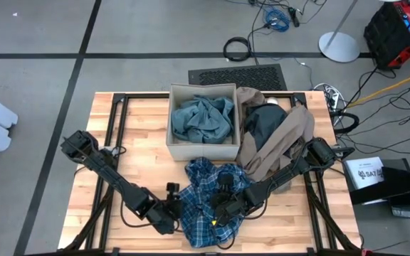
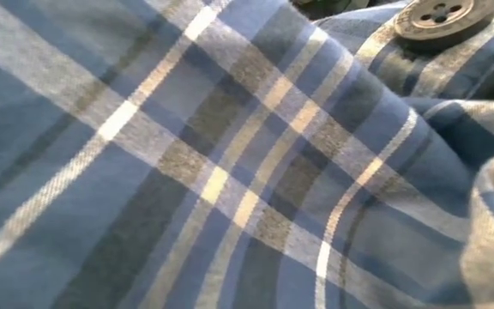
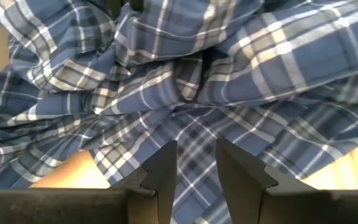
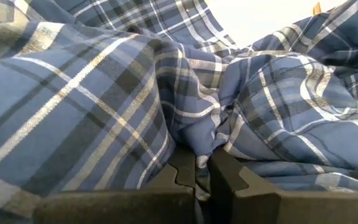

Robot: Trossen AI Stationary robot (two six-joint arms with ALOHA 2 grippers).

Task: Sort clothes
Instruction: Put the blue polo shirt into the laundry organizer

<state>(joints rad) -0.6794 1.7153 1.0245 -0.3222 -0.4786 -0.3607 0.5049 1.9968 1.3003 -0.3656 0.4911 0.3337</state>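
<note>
The blue-white plaid shirt [image 1: 201, 178] lies crumpled on the wooden table [image 1: 127, 128] near its front edge. It fills the low view [image 2: 230, 172], where a grey button [image 2: 440, 17] shows. My left gripper [image 1: 175, 213] stands at the shirt's left side. Its fingers [image 3: 166, 171] are apart, and plaid cloth [image 3: 196, 149] shows through the gap. My right gripper [image 1: 223, 210] is down in the shirt's middle, shut on the cloth [image 4: 185, 93]. My left gripper: I cannot tell whether its fingers touch the shirt lying beyond them. My right gripper pinches a raised fold of the plaid shirt [image 4: 202, 149] between its two fingertips, coming slanting down from the table's right. The cloth bunches up around the fingers and the rest of the shirt lies on the table.
A light grey storage bin at the table's far middle holds a teal-green piece [image 1: 201, 117]. Right of it a taupe-brown piece [image 1: 290, 135] lies heaped with a dark piece [image 1: 262, 121] on top. Bare wood shows on the table's left half.
</note>
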